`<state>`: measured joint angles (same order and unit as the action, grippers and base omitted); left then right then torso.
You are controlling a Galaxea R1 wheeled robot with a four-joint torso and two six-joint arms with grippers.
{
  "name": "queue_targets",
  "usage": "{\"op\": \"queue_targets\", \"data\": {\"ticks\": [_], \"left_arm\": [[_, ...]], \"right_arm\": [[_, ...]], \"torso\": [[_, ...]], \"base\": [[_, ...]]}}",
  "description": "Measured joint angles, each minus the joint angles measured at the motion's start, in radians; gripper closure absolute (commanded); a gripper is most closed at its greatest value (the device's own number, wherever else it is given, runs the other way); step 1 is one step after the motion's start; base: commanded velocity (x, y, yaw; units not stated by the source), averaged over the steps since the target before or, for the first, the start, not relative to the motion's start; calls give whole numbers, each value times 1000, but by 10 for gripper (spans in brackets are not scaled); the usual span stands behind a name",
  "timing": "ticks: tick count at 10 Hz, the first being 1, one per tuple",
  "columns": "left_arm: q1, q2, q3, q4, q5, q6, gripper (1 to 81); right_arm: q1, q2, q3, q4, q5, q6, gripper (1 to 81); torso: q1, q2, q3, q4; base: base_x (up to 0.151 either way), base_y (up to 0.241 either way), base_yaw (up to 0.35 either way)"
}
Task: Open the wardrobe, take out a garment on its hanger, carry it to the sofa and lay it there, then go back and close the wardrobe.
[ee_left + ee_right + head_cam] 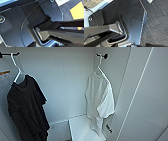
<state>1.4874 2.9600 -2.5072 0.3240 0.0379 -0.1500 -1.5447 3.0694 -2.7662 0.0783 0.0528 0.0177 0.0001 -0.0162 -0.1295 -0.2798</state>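
Observation:
The wardrobe [67,84] stands open in front of me in the head view, its white inside walls showing. On the right side the garment [100,102], a thin white short-sleeved shirt, hangs on its white hanger [100,69]. The hanger's hook sits over a dark peg [105,56] near the top. The shirt hangs straight down, with nothing touching it.
A black shirt [25,109] hangs on another white hanger [17,72] at the left. The open white door [145,97] stands at the right. A white shelf block [80,127] sits low inside. The right wrist view shows grey carpet [156,25].

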Motion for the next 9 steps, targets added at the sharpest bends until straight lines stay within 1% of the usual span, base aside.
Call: {"op": "queue_targets", "data": {"ticks": [2,5,7,9], "left_arm": [[-11,-38,68,-7,-1,4,10],[-34,-110,227,-8,-42,3,10],[-60,-124,268,-8,-71,3,10],[-98,-126,247,-8,-76,-1,10]], "right_arm": [[7,0,0,0,1,0,10],[7,0,0,0,1,0,10],[7,0,0,0,0,0,10],[7,0,0,0,0,0,10]], "torso": [[0,0,0,0],[0,0,0,0],[0,0,0,0],[0,0,0,0]], "base": [[0,0,0],[0,0,0],[0,0,0],[0,0,0]]}}
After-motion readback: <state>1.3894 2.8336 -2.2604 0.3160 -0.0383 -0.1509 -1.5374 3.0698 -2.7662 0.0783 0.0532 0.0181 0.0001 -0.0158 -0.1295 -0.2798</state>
